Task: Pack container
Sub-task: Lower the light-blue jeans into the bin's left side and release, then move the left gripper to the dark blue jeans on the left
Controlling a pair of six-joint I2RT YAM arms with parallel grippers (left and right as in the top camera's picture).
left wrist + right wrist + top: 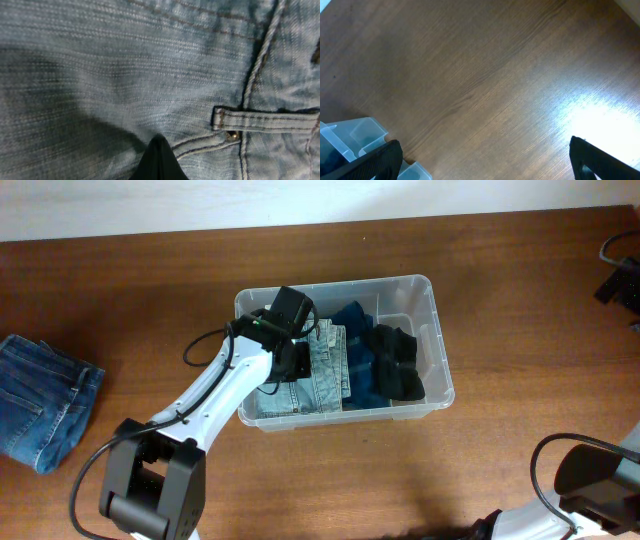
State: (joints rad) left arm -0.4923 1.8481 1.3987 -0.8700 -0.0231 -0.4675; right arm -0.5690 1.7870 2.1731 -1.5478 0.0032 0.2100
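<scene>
- The container [444,350] sits in the middle of the desk [520,250]. It is a clear plastic bin with thin walls and a rolled rim.
- We judge the bin itself to be light and fairly stiff, but smooth enough to slip. The rim or a corner looks like the safest place to hold it, because the walls may flex.
- Inside it lie light-wash jeans [318,370], a dark blue garment [356,340] and a black garment [398,365]. All three are soft and floppy, and should compress rather than break.
- The left fingers [158,162] are down in the bin, close over the light-wash jeans near a belt loop [265,119]. Only one dark tip shows, so we cannot tell whether they are spread or pinching.
- The right fingers [377,161] are spread wide over bare desk and hold nothing. A different clear plastic object shows just beside them.
- Folded jeans [40,400] wait at the left, well apart from the bin. They are thick and heavy for cloth, so we would take them at a folded edge.
</scene>
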